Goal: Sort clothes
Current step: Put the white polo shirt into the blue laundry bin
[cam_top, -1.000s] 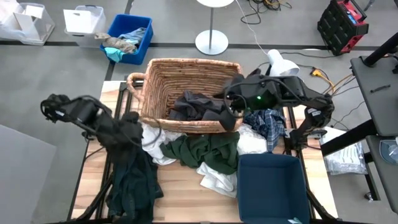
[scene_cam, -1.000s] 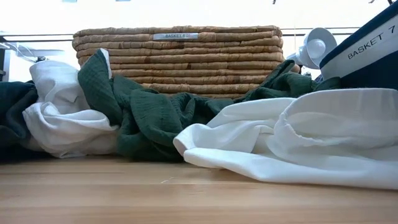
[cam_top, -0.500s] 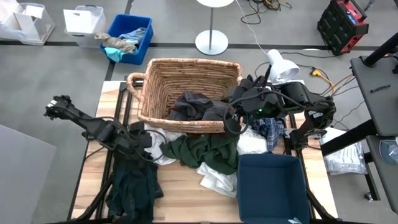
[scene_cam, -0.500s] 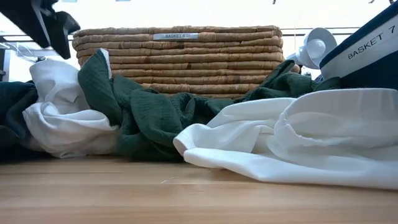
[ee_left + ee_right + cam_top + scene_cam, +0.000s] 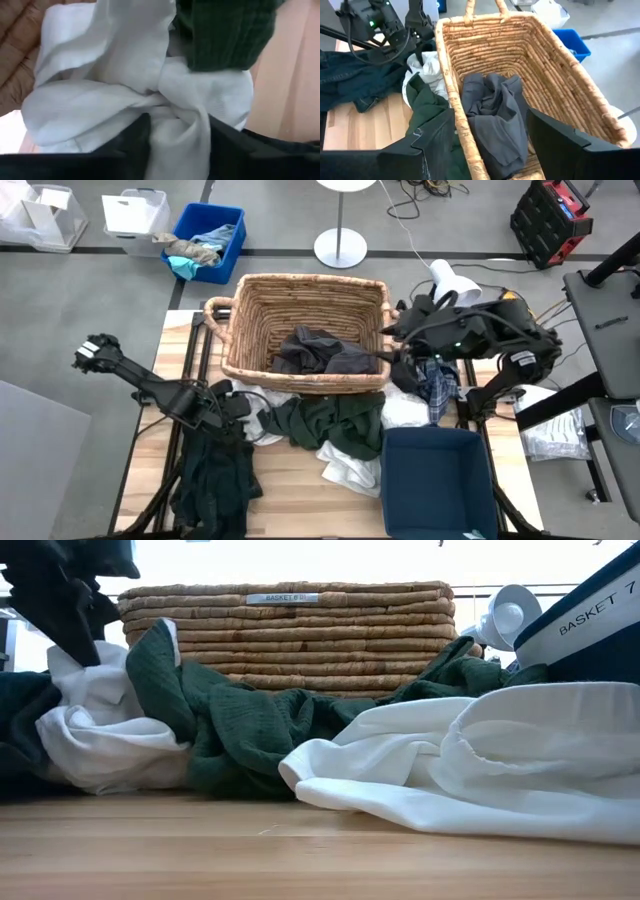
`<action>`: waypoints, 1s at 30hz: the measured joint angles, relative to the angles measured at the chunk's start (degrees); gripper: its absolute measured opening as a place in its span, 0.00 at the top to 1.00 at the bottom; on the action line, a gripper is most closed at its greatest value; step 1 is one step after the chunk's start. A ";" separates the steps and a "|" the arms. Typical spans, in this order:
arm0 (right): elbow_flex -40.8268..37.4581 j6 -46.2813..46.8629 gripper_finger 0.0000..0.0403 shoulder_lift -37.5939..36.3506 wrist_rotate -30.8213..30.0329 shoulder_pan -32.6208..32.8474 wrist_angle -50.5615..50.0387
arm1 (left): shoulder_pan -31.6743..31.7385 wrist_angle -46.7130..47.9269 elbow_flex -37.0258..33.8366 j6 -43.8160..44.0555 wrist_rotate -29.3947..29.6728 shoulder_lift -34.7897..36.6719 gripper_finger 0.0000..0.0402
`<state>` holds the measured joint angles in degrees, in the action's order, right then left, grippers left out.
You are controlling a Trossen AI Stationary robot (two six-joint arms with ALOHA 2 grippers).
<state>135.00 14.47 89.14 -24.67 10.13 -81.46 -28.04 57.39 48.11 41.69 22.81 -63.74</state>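
I am closing the left gripper (image 5: 172, 132) on the bunched white garment (image 5: 135, 95) only, clear of the dark green cloth (image 5: 225, 30), while the right gripper (image 5: 490, 142) hangs open-jawed above the woven wicker basket (image 5: 560, 85).

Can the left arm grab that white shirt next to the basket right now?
Probably yes. The left gripper is already down at the white shirt, its jaws on either side of a bunched fold. The green shirt lies partly over the far side, so it may drag along.
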 joint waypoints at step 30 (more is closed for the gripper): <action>-0.02 -5.60 0.40 -2.62 -0.83 0.02 -0.12 | -5.31 26.99 38.16 5.51 -2.51 -15.39 0.90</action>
<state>134.98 8.87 86.52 -25.50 10.15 -81.58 -33.34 84.37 86.26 47.20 20.29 -79.13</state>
